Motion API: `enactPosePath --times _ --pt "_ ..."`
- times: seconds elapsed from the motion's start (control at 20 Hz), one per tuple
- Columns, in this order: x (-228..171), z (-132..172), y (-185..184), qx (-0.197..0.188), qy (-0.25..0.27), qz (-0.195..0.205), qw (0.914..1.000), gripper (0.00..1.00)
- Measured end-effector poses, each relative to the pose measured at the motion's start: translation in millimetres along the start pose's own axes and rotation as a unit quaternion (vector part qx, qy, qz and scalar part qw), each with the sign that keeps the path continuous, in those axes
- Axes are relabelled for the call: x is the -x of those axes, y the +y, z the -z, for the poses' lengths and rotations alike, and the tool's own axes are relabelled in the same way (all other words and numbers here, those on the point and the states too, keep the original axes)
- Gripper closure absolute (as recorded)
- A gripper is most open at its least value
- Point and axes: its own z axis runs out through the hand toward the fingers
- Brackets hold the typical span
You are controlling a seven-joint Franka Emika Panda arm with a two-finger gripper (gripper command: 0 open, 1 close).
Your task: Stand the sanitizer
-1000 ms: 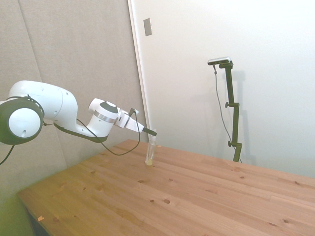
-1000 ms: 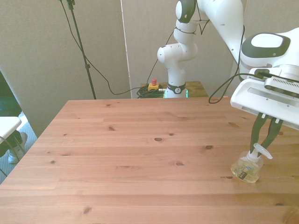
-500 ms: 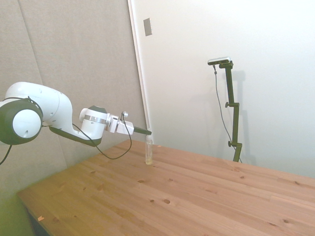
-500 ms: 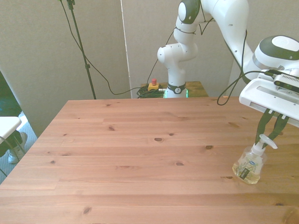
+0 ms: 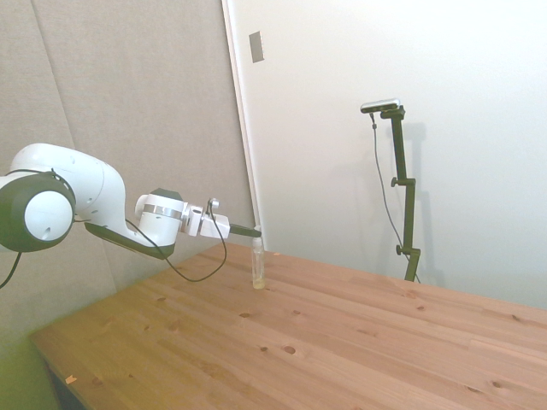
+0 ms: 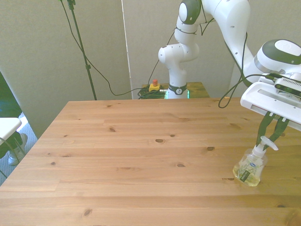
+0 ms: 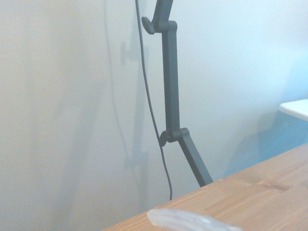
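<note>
The sanitizer (image 6: 250,165) stands upright on the wooden table (image 6: 141,155), near the front view's right edge, and I see my gripper (image 6: 273,136) holding its white pump top, fingers closed.

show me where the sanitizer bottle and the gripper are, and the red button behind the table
sanitizer (image 6: 249,170): front view, on its clear body.
gripper (image 6: 272,140): front view, between its fingertips.
red button (image 6: 154,82): front view, on its red cap.

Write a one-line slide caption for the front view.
Sanitizer bottle upright on the wooden table, closed gripper at its pump top.
</note>
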Motion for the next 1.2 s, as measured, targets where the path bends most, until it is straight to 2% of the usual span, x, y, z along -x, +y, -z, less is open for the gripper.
enactPosePath --times 1.2 --pt "-3.6 8.6 9.6 0.002 -0.016 0.0 0.9999 0.0"
